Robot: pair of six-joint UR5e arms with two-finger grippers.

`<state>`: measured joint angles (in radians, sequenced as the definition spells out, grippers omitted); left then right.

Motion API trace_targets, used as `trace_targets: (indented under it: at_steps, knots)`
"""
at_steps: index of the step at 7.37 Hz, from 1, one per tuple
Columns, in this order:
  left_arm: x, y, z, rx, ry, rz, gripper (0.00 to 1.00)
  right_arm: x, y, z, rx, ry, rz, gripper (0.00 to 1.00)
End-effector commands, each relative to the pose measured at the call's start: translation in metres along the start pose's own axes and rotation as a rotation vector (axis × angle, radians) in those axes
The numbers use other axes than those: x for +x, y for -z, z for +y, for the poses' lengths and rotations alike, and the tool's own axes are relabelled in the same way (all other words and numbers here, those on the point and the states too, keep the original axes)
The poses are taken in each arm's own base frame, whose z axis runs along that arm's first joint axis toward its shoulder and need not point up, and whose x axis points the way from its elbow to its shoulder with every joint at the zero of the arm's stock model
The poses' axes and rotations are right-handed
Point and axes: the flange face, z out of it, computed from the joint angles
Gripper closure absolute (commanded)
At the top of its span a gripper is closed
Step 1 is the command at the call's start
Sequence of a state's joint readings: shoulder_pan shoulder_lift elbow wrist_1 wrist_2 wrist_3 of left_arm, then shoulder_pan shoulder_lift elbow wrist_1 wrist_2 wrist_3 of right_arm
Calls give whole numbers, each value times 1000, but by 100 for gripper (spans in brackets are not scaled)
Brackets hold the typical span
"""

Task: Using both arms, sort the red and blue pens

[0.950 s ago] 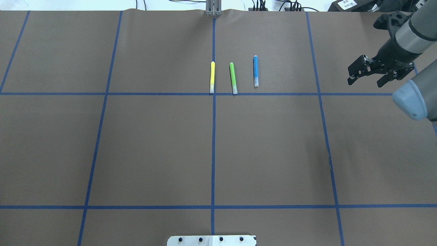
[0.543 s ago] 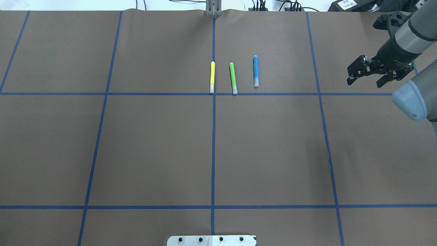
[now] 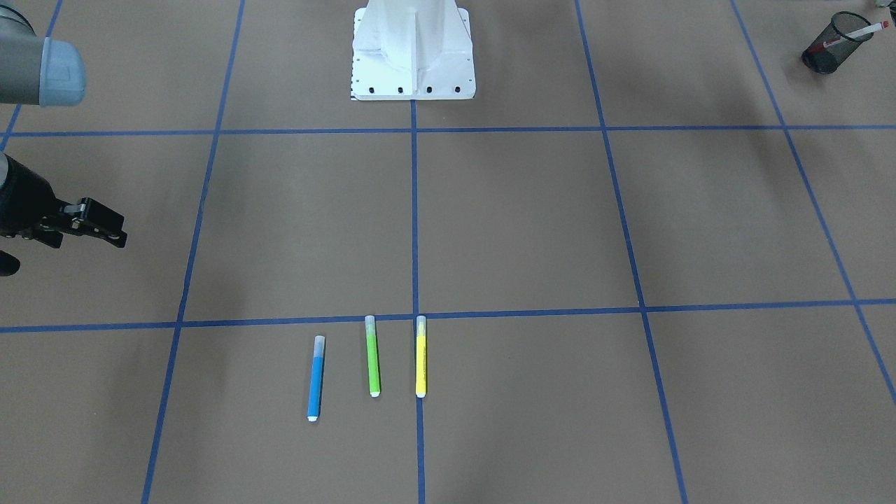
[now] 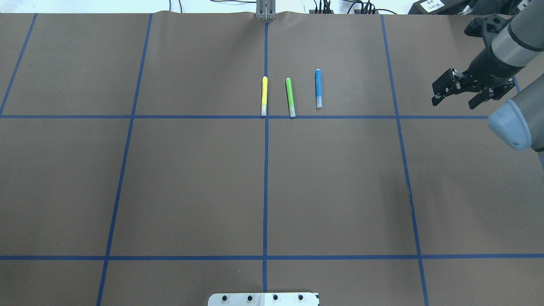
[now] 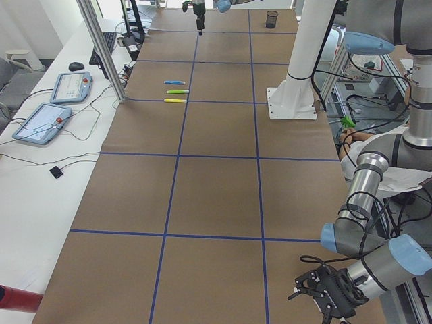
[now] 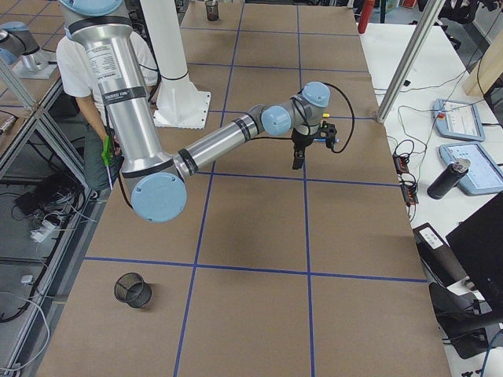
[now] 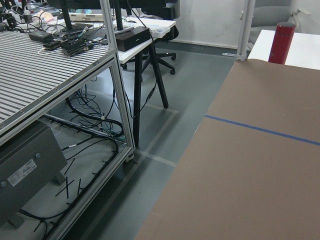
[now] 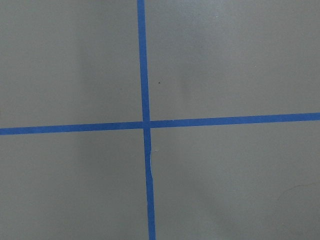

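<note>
The blue pen (image 4: 318,88) lies on the brown table cover beside a green marker (image 4: 290,97) and a yellow marker (image 4: 264,96); the front view shows it as the leftmost of the three (image 3: 316,378). The red pen (image 3: 857,33) leans in a black mesh cup (image 3: 826,57) at the table's corner on my left side. My right gripper (image 4: 455,101) hangs open and empty above the table, well to the right of the blue pen. My left gripper (image 5: 322,295) shows only in the exterior left view, low beyond the table's near corner; it is open and empty.
A second black mesh cup (image 6: 132,289) stands empty on my right side of the table. The white pedestal (image 3: 413,52) sits at the table's middle edge. Blue tape lines (image 8: 145,125) divide the brown cover into squares. A person sits behind the pedestal (image 6: 78,71).
</note>
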<state>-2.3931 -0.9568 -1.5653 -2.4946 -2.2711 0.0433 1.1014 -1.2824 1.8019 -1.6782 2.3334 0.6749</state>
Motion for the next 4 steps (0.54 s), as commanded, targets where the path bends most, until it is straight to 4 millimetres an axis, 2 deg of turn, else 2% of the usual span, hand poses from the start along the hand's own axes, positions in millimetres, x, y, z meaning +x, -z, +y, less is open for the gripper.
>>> trace_targets:
  at_steps: [1, 2, 3, 4]
  knots:
    - [22, -30, -43, -105, -62, 50, 8, 1, -1, -1, -2, -3, 2, 0]
    - [42, -49, -58, -159, -98, 80, 8, 2, -2, -1, -4, -3, 3, 0]
    - [67, -67, -82, -195, -142, 112, 8, 2, -3, -2, -5, -6, 4, 0]
    - [100, -90, -106, -246, -179, 146, 8, 3, -4, -2, -6, -6, 5, 0]
